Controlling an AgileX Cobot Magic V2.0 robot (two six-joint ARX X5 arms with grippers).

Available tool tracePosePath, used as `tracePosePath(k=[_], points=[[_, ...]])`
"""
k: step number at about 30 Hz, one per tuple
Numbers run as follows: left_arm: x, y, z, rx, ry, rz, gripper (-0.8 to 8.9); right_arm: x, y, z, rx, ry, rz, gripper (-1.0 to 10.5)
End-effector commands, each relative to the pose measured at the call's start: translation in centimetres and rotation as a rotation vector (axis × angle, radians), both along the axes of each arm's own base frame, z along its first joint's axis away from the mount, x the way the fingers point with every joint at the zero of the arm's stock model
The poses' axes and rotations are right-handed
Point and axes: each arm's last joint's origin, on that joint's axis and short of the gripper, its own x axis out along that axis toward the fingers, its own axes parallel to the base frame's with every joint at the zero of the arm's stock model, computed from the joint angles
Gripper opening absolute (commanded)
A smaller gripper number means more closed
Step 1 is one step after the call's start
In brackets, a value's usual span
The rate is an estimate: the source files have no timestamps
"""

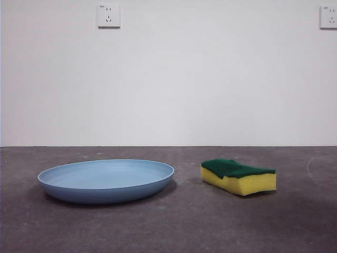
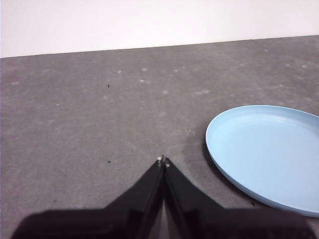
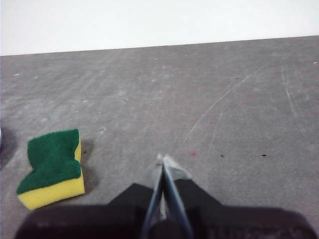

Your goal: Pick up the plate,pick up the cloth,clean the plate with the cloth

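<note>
Pretty even, soft light on my feeds, white wall [image 1: 210,79] nearly blown out, faint shadows under the plate [image 1: 105,180] and sponge [image 1: 239,177], no glare, wrist cams a bit soft, jaws up close blurry

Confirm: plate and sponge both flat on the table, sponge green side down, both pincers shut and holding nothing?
Wrong on one count: the sponge lies green side up, yellow foam beneath, as the front view shows. The rest stands: the plate sits flat on the table, and the left pincer and right pincer are shut, empty.
</note>
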Motion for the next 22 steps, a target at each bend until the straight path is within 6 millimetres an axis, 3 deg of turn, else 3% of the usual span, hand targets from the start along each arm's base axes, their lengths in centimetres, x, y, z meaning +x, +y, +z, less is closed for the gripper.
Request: tracePosePath(k=[1,8,14,22], points=[[0.1,0.0,-0.4,-0.001,0.004,0.004,-0.01,0.0,0.0,-0.4,0.054,0.02,-0.008,0.0],[0.1,0.0,-0.4,-0.04,0.011,0.011,-0.05,0.0,0.0,-0.4,0.127,0.029,-0.021,0.0],[0.1,0.0,-0.3,-0.184,0.032,0.04,-0.06,0.0,0.0,0.0,0.197,0.052,-0.036,-0.1],[0.0,0.0,0.6,-0.284,0.063,0.06,-0.06,0.6,0.1,3.4,0.233,0.119,-0.048,-0.1]])
